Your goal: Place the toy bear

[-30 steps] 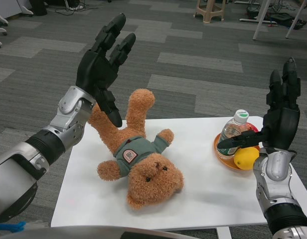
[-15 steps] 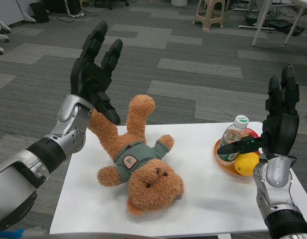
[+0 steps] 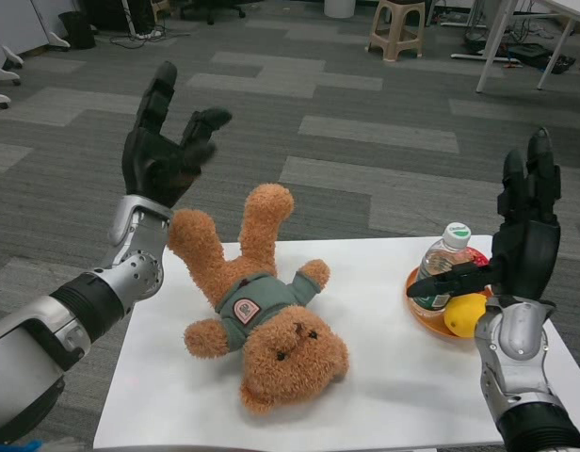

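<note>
The right hand [image 3: 523,247], at the right of the frame, covers part of the orange plate [image 3: 424,310] and the side of the lemon [image 3: 464,315]. Its thumb crosses the lower part of the water bottle [image 3: 444,256], whose label is too small to read. The worktop [image 3: 394,377] runs off the right edge, its near left corner in view. The badge on the toy bear [image 3: 257,315] is illegible.

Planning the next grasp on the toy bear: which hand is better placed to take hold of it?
Probably the left. The left hand hovers open just above the toy bear, near its raised legs. The right hand is open over by the bottle and lemon on the orange plate, farther away.
</note>
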### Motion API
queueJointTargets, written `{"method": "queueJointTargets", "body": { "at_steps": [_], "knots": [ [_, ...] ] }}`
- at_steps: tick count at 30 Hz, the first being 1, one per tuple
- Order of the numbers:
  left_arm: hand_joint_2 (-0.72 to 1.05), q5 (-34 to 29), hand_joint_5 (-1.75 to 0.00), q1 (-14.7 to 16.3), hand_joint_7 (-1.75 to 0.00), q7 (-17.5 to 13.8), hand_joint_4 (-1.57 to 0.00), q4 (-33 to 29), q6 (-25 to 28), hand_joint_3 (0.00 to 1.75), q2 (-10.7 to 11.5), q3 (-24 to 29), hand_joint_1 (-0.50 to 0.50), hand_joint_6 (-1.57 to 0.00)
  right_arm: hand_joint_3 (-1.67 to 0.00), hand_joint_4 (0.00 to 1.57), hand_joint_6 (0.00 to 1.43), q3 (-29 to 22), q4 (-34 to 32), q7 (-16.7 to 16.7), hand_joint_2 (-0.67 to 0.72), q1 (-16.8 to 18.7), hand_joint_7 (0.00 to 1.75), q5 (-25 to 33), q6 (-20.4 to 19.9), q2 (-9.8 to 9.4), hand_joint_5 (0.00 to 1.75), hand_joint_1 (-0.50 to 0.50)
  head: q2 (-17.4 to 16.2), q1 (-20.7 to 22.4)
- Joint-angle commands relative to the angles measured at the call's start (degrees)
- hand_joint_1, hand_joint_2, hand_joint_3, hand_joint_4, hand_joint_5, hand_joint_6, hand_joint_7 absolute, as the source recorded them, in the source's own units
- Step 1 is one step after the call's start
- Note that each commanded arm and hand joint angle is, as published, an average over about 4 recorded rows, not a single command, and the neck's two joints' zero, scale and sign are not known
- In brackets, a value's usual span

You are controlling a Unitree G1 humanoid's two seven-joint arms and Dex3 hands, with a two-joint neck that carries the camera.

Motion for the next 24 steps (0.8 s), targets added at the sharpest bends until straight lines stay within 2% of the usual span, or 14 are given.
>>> {"method": "queueJointTargets", "body": {
  "at_steps": [1, 6, 9, 13, 15, 16, 17, 18, 19, 21, 22, 24],
  "knots": [
    [1.05, -0.3, -1.75, 0.6, -0.31, -0.5, -1.50, 0.0, -2.0, 0.09, 1.1, 0.0, -0.45, -0.26, 0.00, 0.00, 0.00, 0.0, 0.5, -0.2, 0.34, -1.1, 0.00, -0.2, -0.2, 0.56, 0.00, -0.42, 0.0, 0.1],
    [1.05, -0.2, -1.75, 0.6, -0.54, -0.5, -1.50, 0.4, -2.4, 0.09, 1.9, 0.0, -0.35, -0.62, 0.00, 0.00, 0.00, 0.0, 0.5, -0.3, 0.34, -1.4, 0.00, -0.9, -0.2, 1.64, 0.00, -0.42, -0.1, 0.7],
    [1.05, -0.2, -1.75, 0.6, -0.56, -0.5, -1.50, 0.7, -2.7, 0.09, 2.5, 0.0, -0.32, -0.77, 0.00, 0.00, 0.00, 0.0, 0.8, -0.3, 0.34, -1.6, 0.00, -1.3, -0.2, 2.34, 0.00, -0.42, 0.0, 1.3],
    [1.05, -0.1, -1.39, 0.7, -0.56, -0.3, -1.42, 0.7, -2.8, 0.09, 3.2, 0.0, -0.39, -0.64, 0.00, 0.00, 0.00, 0.1, 1.5, -0.3, 0.34, -2.0, 0.00, -2.2, -0.2, 2.96, 0.00, -0.42, 0.1, 1.8],
    [1.05, -0.1, -1.18, 0.9, -0.56, -0.2, -1.38, 0.5, -2.8, 0.09, 3.5, 0.0, -0.44, -0.48, 0.00, 0.00, 0.00, 0.2, 1.7, -0.3, 0.34, -2.1, 0.00, -2.4, -0.2, 3.20, 0.00, -0.42, 0.0, 1.8],
    [0.98, -0.1, -1.00, 1.0, -0.52, 0.0, -1.35, 0.3, -2.8, 0.09, 3.8, 0.0, -0.47, -0.34, 0.00, 0.00, 0.00, 0.3, 1.8, -0.3, 0.34, -2.2, 0.00, -2.4, -0.2, 3.42, 0.00, -0.42, 0.0, 2.0],
    [0.87, 0.0, -0.82, 1.2, -0.49, 0.2, -1.29, 0.0, -2.8, 0.09, 4.0, 0.0, -0.50, -0.19, 0.00, 0.00, 0.00, 0.4, 1.9, -0.3, 0.34, -2.2, 0.00, -2.5, -0.2, 3.64, 0.00, -0.42, 0.0, 2.1],
    [0.76, 0.4, -0.72, 1.3, -0.45, 0.4, -1.25, -0.2, -2.8, 0.09, 4.2, 0.0, -0.50, -0.10, 0.00, 0.00, 0.00, 0.4, 1.9, -0.3, 0.34, -2.2, 0.00, -2.6, -0.2, 3.81, 0.00, -0.42, 0.1, 2.3],
    [0.36, 1.1, -0.54, 1.6, -0.42, 0.5, -1.11, -0.4, -2.8, 0.09, 4.4, 0.0, -0.50, -0.01, 0.00, 0.00, 0.00, 0.5, 1.9, -0.3, 0.34, -2.2, 0.00, -2.7, -0.2, 3.99, 0.00, -0.42, 0.2, 2.5],
    [-0.30, 2.8, -0.33, 1.8, -0.42, 0.7, -0.85, -0.6, -2.8, 0.09, 4.6, 0.2, -0.50, 0.00, 0.00, 0.00, 0.00, 0.5, 1.9, -0.3, 0.34, -2.2, 0.00, -3.0, -0.2, 4.08, 0.00, -0.42, 0.3, 2.8],
    [-0.64, 3.5, -0.23, 1.9, -0.42, 0.7, -0.65, -0.6, -2.8, 0.09, 4.6, 0.3, -0.50, 0.00, 0.00, 0.00, 0.00, 0.6, 1.9, -0.3, 0.34, -2.3, 0.00, -3.1, -0.2, 4.08, 0.00, -0.42, 0.3, 2.9],
    [-0.66, 5.1, -0.15, 2.2, -0.42, 1.1, -0.39, -0.6, -2.8, 0.09, 4.7, 0.6, -0.50, 0.00, 0.00, 0.00, 0.00, 0.7, 1.9, -0.4, 0.33, -2.3, 0.00, -3.2, -0.2, 4.10, 0.00, -0.42, 0.3, 2.9]
  ]
}}
